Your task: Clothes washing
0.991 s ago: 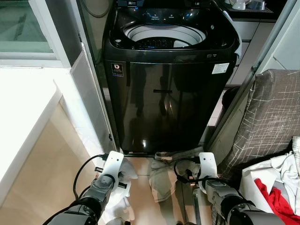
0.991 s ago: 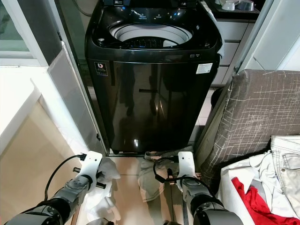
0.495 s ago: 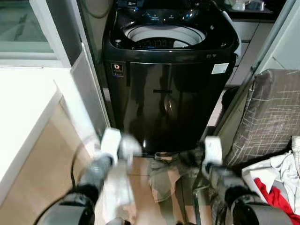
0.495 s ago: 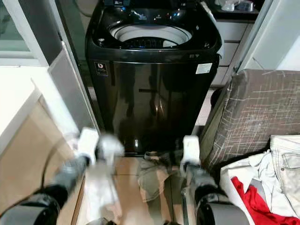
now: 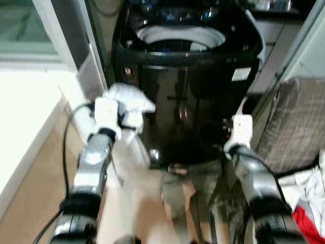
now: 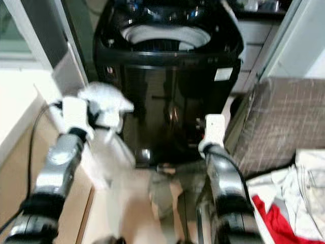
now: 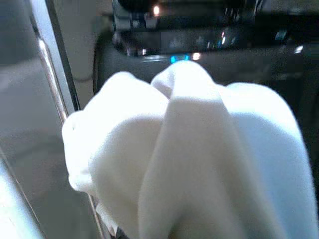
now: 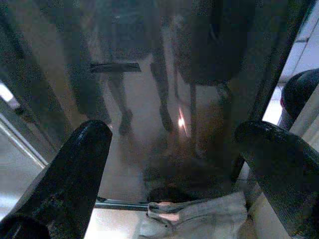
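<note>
The black top-loading washing machine point(image 5: 193, 86) stands straight ahead with its lid up and the pale drum opening point(image 5: 180, 38) showing. My left gripper point(image 5: 133, 108) is raised before the machine's upper left front, shut on a white cloth point(image 5: 127, 96) that bunches over the fingers and trails blurred toward the floor. In the left wrist view the white cloth point(image 7: 189, 159) hides the fingers. My right gripper point(image 8: 174, 132) is open and empty, its fingers point(image 8: 75, 169) wide apart facing the glossy front panel. A grey-green garment point(image 5: 185, 185) lies on the floor at the machine's foot.
A grey patterned sofa point(image 5: 299, 122) stands close on the right, with a pile of white and red laundry point(image 5: 304, 213) beside it. A white ledge point(image 5: 25, 117) and a leaning panel point(image 5: 89, 76) bound the left side. The views are blurred.
Both arms have risen from floor level. The left gripper has lifted the white cloth up to the machine's upper front. The right gripper rose empty; the grey-green garment stays on the floor.
</note>
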Robot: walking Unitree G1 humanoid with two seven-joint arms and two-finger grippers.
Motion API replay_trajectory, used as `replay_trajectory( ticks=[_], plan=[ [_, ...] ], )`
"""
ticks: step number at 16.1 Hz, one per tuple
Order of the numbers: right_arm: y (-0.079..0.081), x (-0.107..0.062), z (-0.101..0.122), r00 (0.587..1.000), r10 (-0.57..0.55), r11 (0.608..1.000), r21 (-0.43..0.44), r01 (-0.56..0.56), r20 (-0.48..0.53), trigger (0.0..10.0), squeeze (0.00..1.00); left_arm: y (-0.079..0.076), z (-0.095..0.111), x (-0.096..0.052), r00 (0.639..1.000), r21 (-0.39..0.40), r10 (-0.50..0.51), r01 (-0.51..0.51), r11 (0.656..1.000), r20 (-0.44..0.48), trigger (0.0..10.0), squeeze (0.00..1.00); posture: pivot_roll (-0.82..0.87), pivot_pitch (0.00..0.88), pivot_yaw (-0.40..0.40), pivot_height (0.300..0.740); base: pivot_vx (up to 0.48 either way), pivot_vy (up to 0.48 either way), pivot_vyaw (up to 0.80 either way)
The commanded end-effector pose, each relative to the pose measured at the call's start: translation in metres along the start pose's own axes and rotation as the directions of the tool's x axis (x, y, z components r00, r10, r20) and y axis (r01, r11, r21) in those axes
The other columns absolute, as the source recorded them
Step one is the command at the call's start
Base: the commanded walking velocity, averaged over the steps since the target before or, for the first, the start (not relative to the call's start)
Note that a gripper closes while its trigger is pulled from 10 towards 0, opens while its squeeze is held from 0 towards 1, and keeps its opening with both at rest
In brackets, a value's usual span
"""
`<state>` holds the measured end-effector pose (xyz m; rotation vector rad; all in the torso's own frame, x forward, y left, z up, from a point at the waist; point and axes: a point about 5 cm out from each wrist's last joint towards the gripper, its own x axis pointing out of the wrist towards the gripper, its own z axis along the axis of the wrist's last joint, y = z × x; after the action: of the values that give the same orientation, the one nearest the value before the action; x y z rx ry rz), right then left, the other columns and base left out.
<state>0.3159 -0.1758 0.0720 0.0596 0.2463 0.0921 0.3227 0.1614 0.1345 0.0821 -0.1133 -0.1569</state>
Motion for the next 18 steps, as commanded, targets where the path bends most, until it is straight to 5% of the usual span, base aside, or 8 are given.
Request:
replay_trajectory(
  ticks=[1,6,9,13,18],
  plan=[
    [-0.001,-0.006,0.004,1.000,-0.001,1.000,-0.001,0.001,0.014,10.0,0.00,-0.003,0.005,-0.006,1.000,-0.014,-0.020,0.020,1.000,0.005,10.0,0.00,-0.08,0.000,-0.008,0.731,0.000,0.000,0.00],
    [0.012,-0.050,0.038,0.967,0.107,0.991,-0.098,-0.086,0.230,10.0,0.00,-0.016,0.021,-0.041,0.999,0.019,-0.041,0.041,0.999,-0.027,10.0,0.00,-0.07,0.000,-0.014,0.731,0.000,0.000,0.00],
    [0.004,-0.073,0.045,0.953,0.042,0.999,0.014,-0.049,0.301,10.0,0.00,-0.020,0.046,-0.069,0.997,-0.064,-0.034,0.038,0.997,0.065,10.0,0.00,-0.08,0.000,-0.019,0.731,0.000,0.000,0.00],
    [0.021,-0.057,0.057,0.938,0.075,0.997,-0.027,-0.069,0.339,10.0,0.00,-0.023,0.065,-0.045,0.989,-0.010,-0.044,0.046,0.999,0.139,10.0,0.00,-0.08,0.000,-0.014,0.731,0.089,0.000,0.00],
    [0.022,-0.040,0.076,0.921,0.072,0.997,-0.066,-0.050,0.382,10.0,0.00,-0.014,0.077,-0.028,0.986,0.016,0.001,-0.003,1.000,0.166,10.0,0.00,-0.08,0.000,-0.006,0.731,0.455,0.000,0.00]
  ],
)
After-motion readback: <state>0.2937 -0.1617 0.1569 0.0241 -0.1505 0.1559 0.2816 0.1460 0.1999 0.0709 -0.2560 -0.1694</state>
